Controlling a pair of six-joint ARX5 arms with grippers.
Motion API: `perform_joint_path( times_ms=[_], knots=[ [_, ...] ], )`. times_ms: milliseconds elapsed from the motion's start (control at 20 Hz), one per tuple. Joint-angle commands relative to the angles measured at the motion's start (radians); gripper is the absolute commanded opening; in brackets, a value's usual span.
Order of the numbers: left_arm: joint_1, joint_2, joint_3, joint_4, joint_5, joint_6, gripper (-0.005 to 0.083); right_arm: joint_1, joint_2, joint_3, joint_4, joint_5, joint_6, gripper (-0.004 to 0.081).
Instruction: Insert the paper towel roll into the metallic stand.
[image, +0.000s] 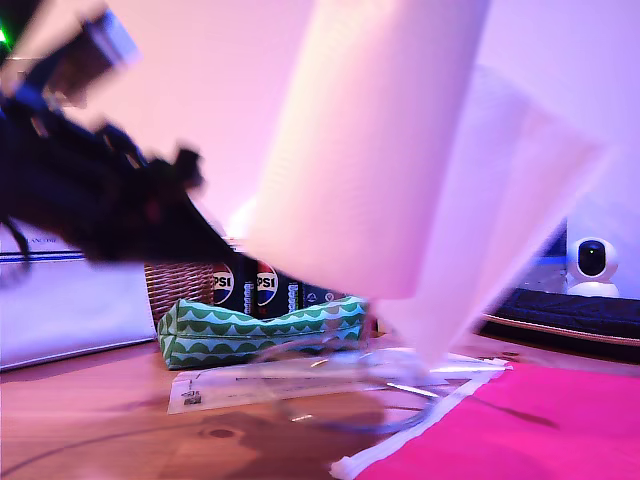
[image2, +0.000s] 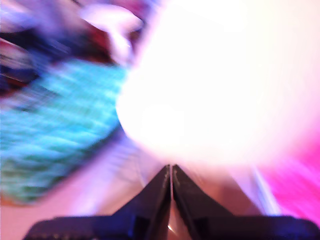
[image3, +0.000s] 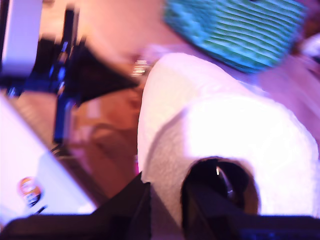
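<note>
**Roll held aloft, stand low beneath it**

My second gripper (image3: 165, 200) is clamped on the wall of the paper towel roll (image: 370, 150): 1 finger is inside the dark core and the other is outside on the paper. In the exterior view the roll hangs close to the camera, above the table. Its long axis is tilted, with the top leaning toward that view's right, and a loose sheet trails down on the right.

The metallic stand (image: 390, 385) shows only as blurred chrome wire low on the table, under the roll's lower end. I cannot make out its upright rod.

My first gripper (image2: 171, 172) has its jaws together on nothing and faces the roll's side. By my reading, the core must be brought upright over the rod.

A dark arm (image: 90, 200) reaches in from the exterior view's left.
</note>
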Motion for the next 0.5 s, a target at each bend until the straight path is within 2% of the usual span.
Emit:
perform_joint_path(
  times_ms=[0, 100, 300, 450],
  knots=[
    [0.002, -0.047, -0.007, -0.047, -0.048, 0.0, -0.0024, 0.015, 0.002, 0.009, 0.013, -0.013, -0.014, -0.0012],
    [0.002, -0.081, -0.007, -0.09, -0.08, 0.001, -0.0024, 0.015, 0.002, 0.009, 0.014, 0.002, -0.016, -0.0012],
    [0.002, -0.092, -0.007, -0.117, -0.084, 0.023, -0.0024, 0.016, 0.002, 0.009, 0.017, 0.007, -0.016, -0.001],
    [0.002, -0.092, -0.007, -0.116, -0.084, 0.023, -0.0024, 0.017, 0.002, 0.009, 0.017, 0.006, -0.016, 0.005]
  ],
)
